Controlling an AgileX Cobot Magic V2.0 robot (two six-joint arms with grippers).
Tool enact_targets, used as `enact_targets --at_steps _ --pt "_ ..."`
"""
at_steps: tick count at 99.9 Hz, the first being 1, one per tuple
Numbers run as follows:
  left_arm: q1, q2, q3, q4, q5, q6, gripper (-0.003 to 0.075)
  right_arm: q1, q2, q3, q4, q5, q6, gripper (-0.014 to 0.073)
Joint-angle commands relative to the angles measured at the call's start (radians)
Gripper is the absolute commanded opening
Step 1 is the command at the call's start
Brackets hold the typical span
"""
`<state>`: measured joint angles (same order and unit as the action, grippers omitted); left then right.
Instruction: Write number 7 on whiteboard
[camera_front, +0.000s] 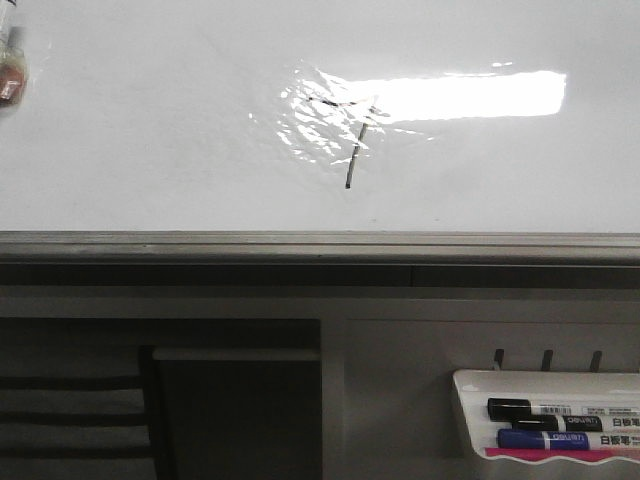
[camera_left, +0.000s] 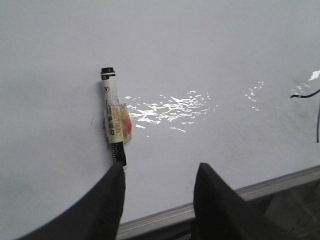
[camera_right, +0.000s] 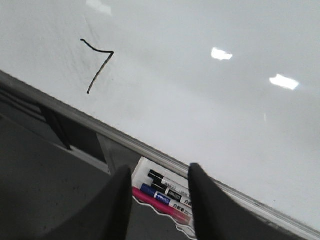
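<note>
The number 7 (camera_front: 352, 135) stands written on the whiteboard (camera_front: 150, 150). The left pincer (camera_left: 157, 200) is wide apart beside a lying marker (camera_left: 114, 117), gripping nothing. The right pincer (camera_right: 159, 200) is likewise parted and bare.

Both wrist views show only the left pincer (camera_left: 159, 200) and right pincer (camera_right: 159, 200): two matte black, smoothly tapered fingers each, unmarked.

Grey cabinet front (camera_front: 400, 330), dark slatted opening (camera_front: 70, 400), white marker tray (camera_front: 470, 420)

Black number 7 (camera_right: 98, 70) on whiteboard (camera_right: 210, 100)
</note>
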<state>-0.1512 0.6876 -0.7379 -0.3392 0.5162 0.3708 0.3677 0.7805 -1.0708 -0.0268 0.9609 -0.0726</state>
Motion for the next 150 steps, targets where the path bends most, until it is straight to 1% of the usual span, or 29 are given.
enact_targets --at_steps 1,9,18,31,36,39,41,44,48,49,50,51,55,56,57,58,62,63,64,65,68,129,138,150 --pt "-0.006 -0.051 -0.017 -0.008 0.010 -0.009 0.0292 -0.004 -0.074 0.105 -0.036 -0.192 0.057 0.0239" --pt "-0.006 -0.084 0.012 -0.008 0.025 -0.009 0.0292 -0.004 -0.142 0.231 -0.043 -0.283 0.086 0.0239" --pt "-0.006 -0.114 0.068 -0.008 0.018 -0.009 0.0292 -0.004 -0.193 0.342 -0.043 -0.340 0.106 0.0239" --pt "-0.006 -0.135 0.163 -0.012 -0.053 -0.009 0.0291 -0.004 -0.250 0.465 -0.043 -0.412 0.106 0.0234" --pt "-0.006 -0.135 0.194 -0.017 -0.098 -0.009 0.0288 -0.004 -0.267 0.495 -0.043 -0.439 0.106 0.0204" --pt "-0.006 -0.135 0.210 -0.016 -0.122 -0.009 0.0279 -0.004 -0.274 0.508 -0.043 -0.453 0.106 0.0166" --pt "-0.006 -0.135 0.220 -0.019 -0.140 -0.009 0.0262 -0.004 -0.279 0.515 -0.043 -0.460 0.106 0.0147" --pt "-0.006 -0.135 0.231 -0.019 -0.159 -0.009 0.0245 -0.004 -0.281 0.521 -0.043 -0.465 0.106 0.0095" --pt "-0.006 -0.135 0.242 -0.019 -0.177 -0.009 0.0194 -0.004 -0.281 0.527 -0.043 -0.466 0.106 0.0041" --pt "-0.006 -0.135 0.245 -0.019 -0.180 -0.009 0.0194 -0.004 -0.281 0.527 -0.043 -0.466 0.106 0.0020" --pt "-0.006 -0.135 0.248 -0.019 -0.184 -0.009 0.0169 -0.004 -0.281 0.529 -0.043 -0.466 0.106 0.0010" --pt "-0.006 -0.135 0.248 -0.019 -0.186 -0.009 0.0169 -0.004 -0.281 0.529 -0.043 -0.466 0.106 -0.0009" --pt "-0.006 -0.135 0.255 -0.019 -0.194 -0.009 0.0112 -0.004 -0.281 0.529 -0.043 -0.466 0.106 -0.0055" --pt "-0.006 -0.135 0.255 -0.019 -0.194 -0.009 0.0112 -0.004 -0.281 0.529 -0.043 -0.466 0.106 -0.0070" --pt "-0.006 -0.135 0.255 -0.019 -0.196 -0.009 0.0087 -0.004 -0.281 0.529 -0.043 -0.466 0.106 -0.0072" --pt "-0.006 -0.135 0.257 -0.019 -0.196 -0.009 0.0087 -0.004 -0.281 0.529 -0.043 -0.466 0.106 -0.0070" --pt "-0.006 -0.135 0.256 -0.019 -0.198 -0.009 0.0033 -0.004 -0.281 0.529 -0.043 -0.466 0.106 -0.0071" --pt "-0.006 -0.135 0.256 -0.019 -0.198 -0.009 0.0033 -0.004 -0.281 0.529 -0.043 -0.466 0.106 -0.0071" --pt "-0.006 -0.135 0.256 -0.019 -0.201 -0.009 0.0010 -0.004 -0.281 0.529 -0.043 -0.466 0.106 -0.0071" --pt "-0.006 -0.135 0.256 -0.019 -0.202 -0.009 0.0010 -0.004 -0.281 0.529 -0.043 -0.466 0.106 -0.0071" --pt "-0.006 -0.135 0.256 -0.019 -0.203 -0.009 -0.0022 -0.004 -0.281 0.529 -0.043 -0.466 0.106 -0.0071" --pt "-0.006 -0.135 0.256 -0.019 -0.192 -0.009 -0.0020 -0.004 -0.281 0.529 -0.043 -0.465 0.106 -0.0071" --pt "0.003 -0.197 0.281 -0.021 -0.194 -0.009 -0.0020 -0.004 -0.281 0.529 -0.043 -0.465 0.106 -0.0071" --pt "0.032 -0.337 0.354 -0.021 -0.196 -0.009 -0.0020 -0.004 -0.281 0.529 -0.043 -0.465 0.106 -0.0071"
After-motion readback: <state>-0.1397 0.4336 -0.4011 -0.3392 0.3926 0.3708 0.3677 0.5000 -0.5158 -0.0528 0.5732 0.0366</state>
